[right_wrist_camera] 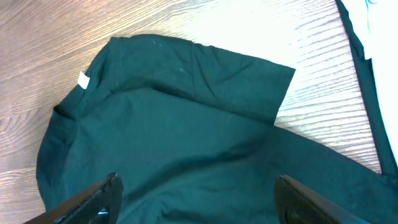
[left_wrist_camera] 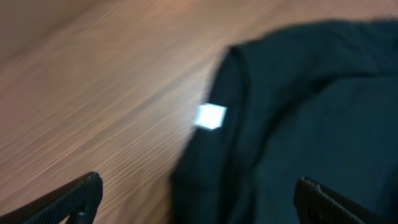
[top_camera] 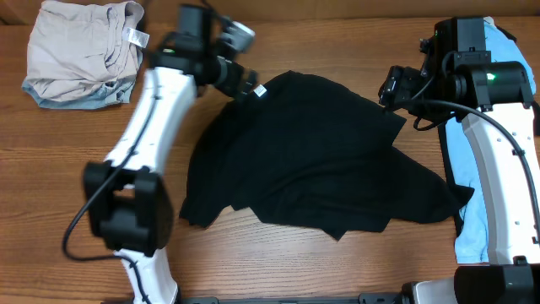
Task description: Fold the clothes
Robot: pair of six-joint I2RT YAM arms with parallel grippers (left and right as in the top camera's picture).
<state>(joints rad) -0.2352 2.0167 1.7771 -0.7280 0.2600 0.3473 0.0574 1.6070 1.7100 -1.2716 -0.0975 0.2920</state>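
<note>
- Wooden table [top_camera: 278,262]: light-brown top, fine grain running left to right across the overhead frame.
- Grain shows pale and diagonal in both wrist views.
- Darker brown strip [top_camera: 337,10] along the overhead frame's top edge; nature unclear.

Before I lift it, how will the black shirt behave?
Likely floppy: the black shirt lies rumpled in soft folds, so it should sag from one grip. Probably light, thin fabric; its hem may drag on the wooden table.
</note>
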